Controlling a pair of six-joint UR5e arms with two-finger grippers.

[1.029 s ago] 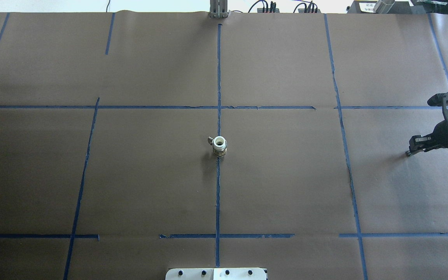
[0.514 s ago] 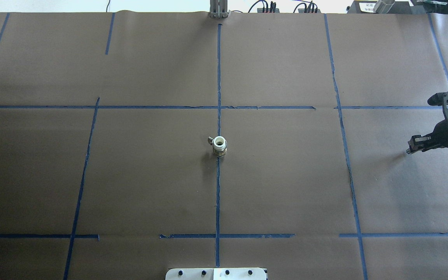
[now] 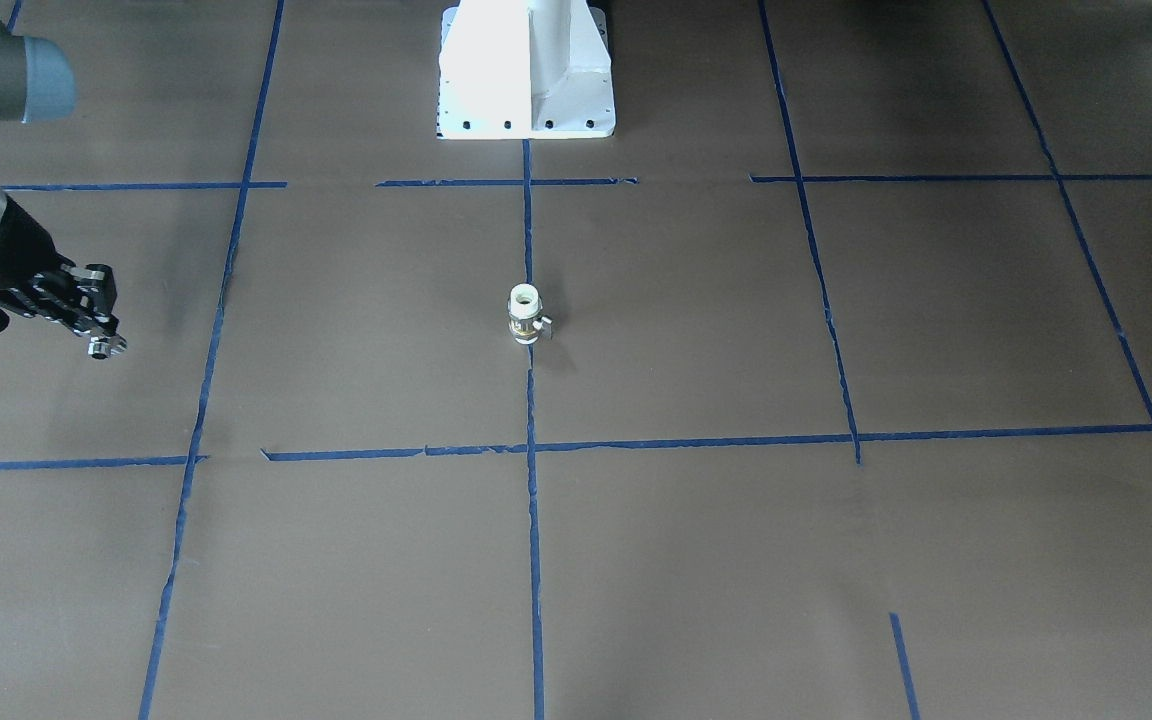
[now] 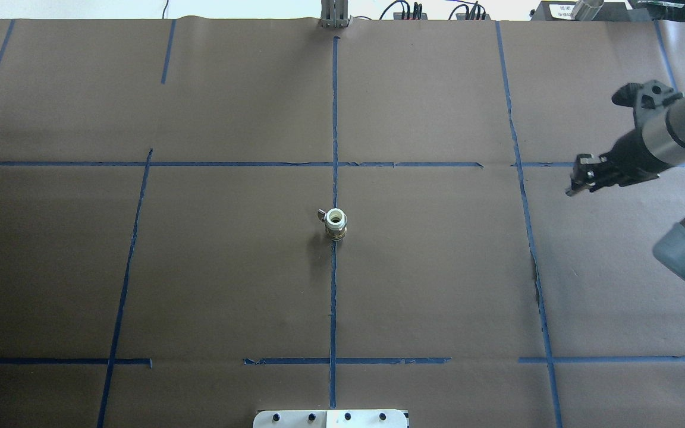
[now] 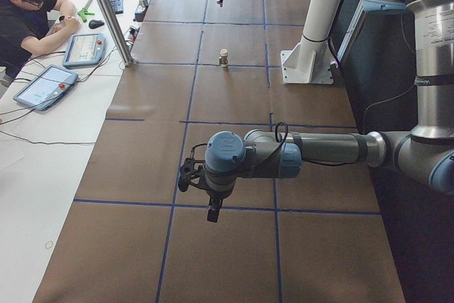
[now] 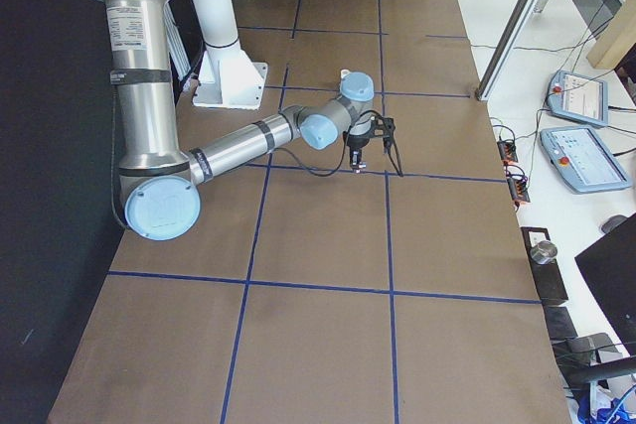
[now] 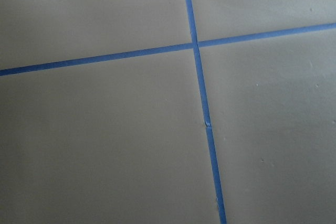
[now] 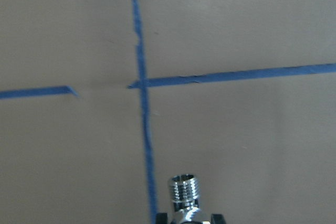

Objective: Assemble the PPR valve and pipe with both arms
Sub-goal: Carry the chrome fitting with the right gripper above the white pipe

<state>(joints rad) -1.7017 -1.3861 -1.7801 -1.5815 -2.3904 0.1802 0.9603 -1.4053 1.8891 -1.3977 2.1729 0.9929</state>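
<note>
Glossy chrome pipe (image 8: pixel 185 195) (threaded) above matt paper (image 4: pixel 229 267).

Brown paper sheet (image 4: pixel 229 267) w/ blue tape grid (image 4: pixel 334 119) lies under right gripper (image 4: pixel 574 185); one tape crossing (image 8: pixel 140 83) just ahead of it. Well apart, at paper's far edge: alu post (image 5: pixel 106 12); beyond, person (image 5: pixel 21 12) at white bench (image 5: pixel 42 175) w/ two pendants (image 5: pixel 84 49).

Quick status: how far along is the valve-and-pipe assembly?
Done: the right gripper has the pipe pinched, clear of the table. In hand: it hangs over the table's right side, well apart from the PPR valve, which stands upright, untouched, on the centre tape line. Left: the left gripper is far off, its wrist view showing only table; grasping the valve and joining the parts remain.
</note>
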